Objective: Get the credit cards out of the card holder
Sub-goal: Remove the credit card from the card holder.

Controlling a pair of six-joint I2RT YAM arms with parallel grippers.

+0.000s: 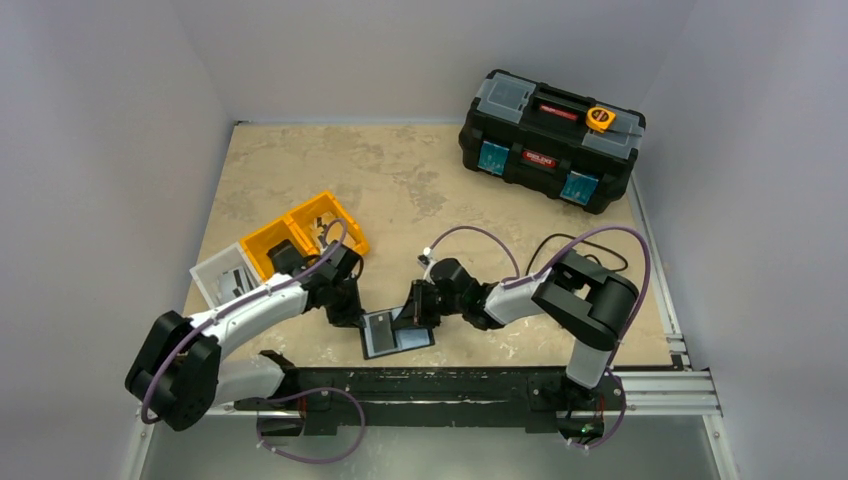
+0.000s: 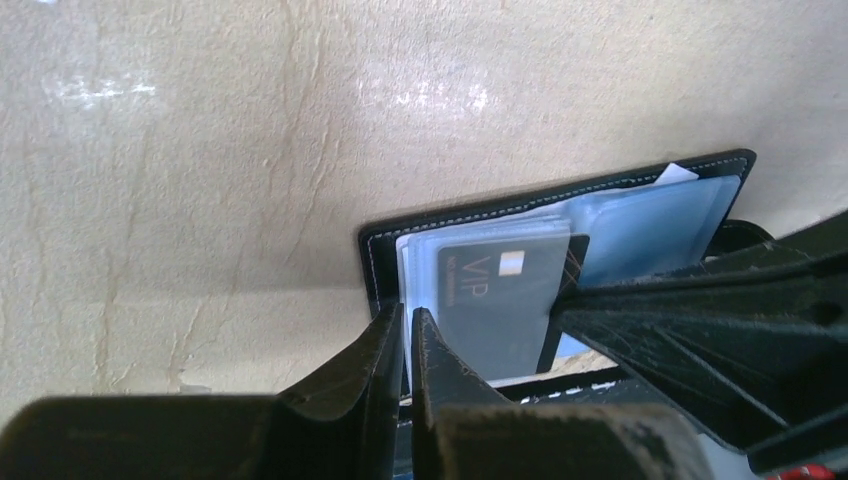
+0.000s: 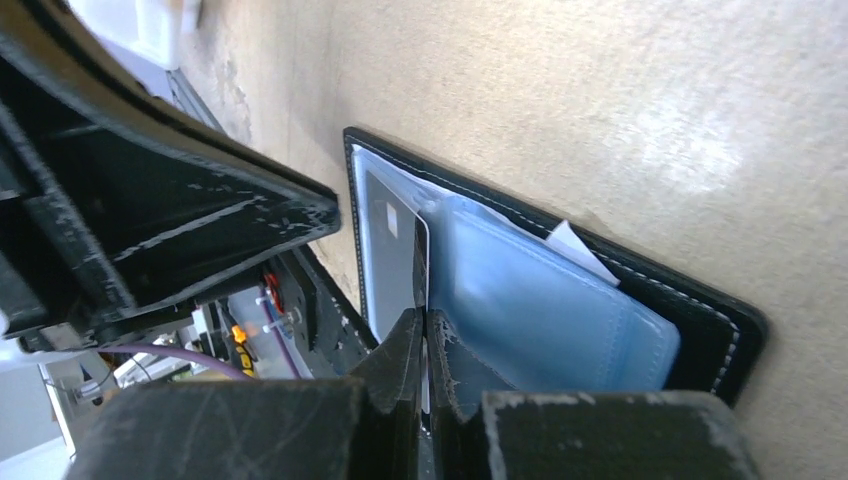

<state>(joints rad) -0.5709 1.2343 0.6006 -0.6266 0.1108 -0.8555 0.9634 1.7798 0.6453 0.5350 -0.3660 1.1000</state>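
Note:
The black card holder (image 1: 398, 335) lies open on the table near the front edge, between my two grippers. In the left wrist view a dark credit card (image 2: 495, 300) marked VIP sits in the clear sleeves on its left half (image 2: 372, 270). My left gripper (image 2: 408, 325) is pinched on the holder's left sleeve edge, jaws nearly touching. My right gripper (image 3: 423, 330) is shut on the thin edge of that grey card (image 3: 385, 250), beside the blue sleeves (image 3: 540, 300). From above, the left gripper (image 1: 357, 318) and the right gripper (image 1: 418, 312) meet over the holder.
A big black toolbox (image 1: 550, 140) stands at the far right. Orange bins (image 1: 300, 232) and a white bin (image 1: 225, 275) sit just beyond the left arm. A white paper slip (image 3: 575, 245) pokes from the holder's far pocket. The metal rail (image 1: 480, 385) runs along the near edge.

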